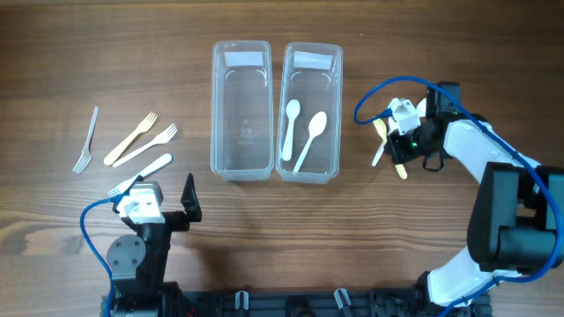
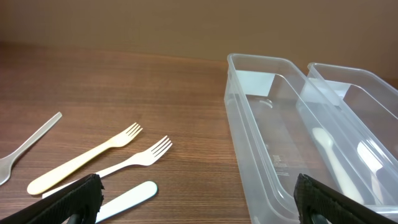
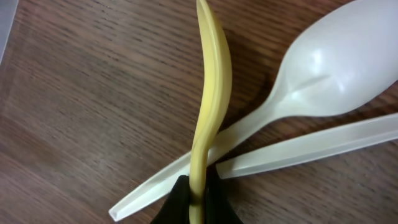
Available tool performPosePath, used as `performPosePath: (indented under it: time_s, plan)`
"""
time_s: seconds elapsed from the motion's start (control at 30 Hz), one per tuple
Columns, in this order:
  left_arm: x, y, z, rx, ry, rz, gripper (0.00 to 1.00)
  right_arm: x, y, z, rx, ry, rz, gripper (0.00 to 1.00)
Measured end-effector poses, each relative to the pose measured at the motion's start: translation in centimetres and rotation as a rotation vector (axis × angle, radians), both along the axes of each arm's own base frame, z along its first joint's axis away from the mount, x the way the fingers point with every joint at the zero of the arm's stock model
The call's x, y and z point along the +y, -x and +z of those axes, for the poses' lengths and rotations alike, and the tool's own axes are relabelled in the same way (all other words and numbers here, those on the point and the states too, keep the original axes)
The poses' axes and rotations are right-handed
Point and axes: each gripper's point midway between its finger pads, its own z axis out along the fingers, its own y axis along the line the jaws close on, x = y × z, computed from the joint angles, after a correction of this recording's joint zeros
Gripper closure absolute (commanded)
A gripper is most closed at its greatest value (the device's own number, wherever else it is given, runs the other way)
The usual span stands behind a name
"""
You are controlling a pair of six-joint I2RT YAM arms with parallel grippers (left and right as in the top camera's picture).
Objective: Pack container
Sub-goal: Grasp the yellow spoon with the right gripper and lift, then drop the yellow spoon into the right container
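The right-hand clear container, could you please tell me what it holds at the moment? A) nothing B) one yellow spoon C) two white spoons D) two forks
C: in the overhead view two white spoons lie side by side in the right-hand container, while the forks are on the table to the left and the yellow spoon is pinched in the right gripper.

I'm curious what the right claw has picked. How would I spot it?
Look right of the two clear containers, where the right claw sits. Pinched edge-on between its fingers is a yellow spoon, lying across white cutlery; its yellow colour sets it apart.
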Motion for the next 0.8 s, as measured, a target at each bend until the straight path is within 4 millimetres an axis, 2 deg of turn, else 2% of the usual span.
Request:
performPosePath:
  time_s: [0.2,0.3,0.4,0.47,0.53,0.57,0.63,0.7,0.8]
  plan:
    - [0.0,0.0,0.0,0.000,0.000,0.000,0.00,0.1,1.6,0.2,0.088,-0.014,-0.038,0.96]
    - [0.0,0.0,0.0,0.000,0.000,0.000,0.00,0.4,1.3,1.7,0.063,-0.032,-0.062,0.96]
    - [0.0,0.0,0.0,0.000,0.000,0.000,0.00,1.1,0.1,5.4,-0.039,-0.088,-0.087,0.96]
    - [0.0,0.0,0.0,0.000,0.000,0.000,0.00,2.2,-0.9,9.5,-0.155,-0.149,-0.095,0.96]
    - [0.0,0.0,0.0,0.000,0.000,0.000,0.00,3.4,-1.4,12.6,-0.238,-0.200,-0.085,0.96]
    - [0.0,0.0,0.0,0.000,0.000,0.000,0.00,4.8,-1.6,15.0,-0.302,-0.247,-0.066,0.96]
    - [0.0,0.0,0.0,0.000,0.000,0.000,0.00,7.4,-1.7,17.9,-0.372,-0.313,-0.028,0.96]
    - [0.0,0.0,0.0,0.000,0.000,0.000,0.00,10.3,-2.0,19.7,-0.414,-0.382,0.007,0.96]
    - [0.0,0.0,0.0,0.000,0.000,0.000,0.00,14.0,-2.2,20.9,-0.439,-0.461,0.044,0.96]
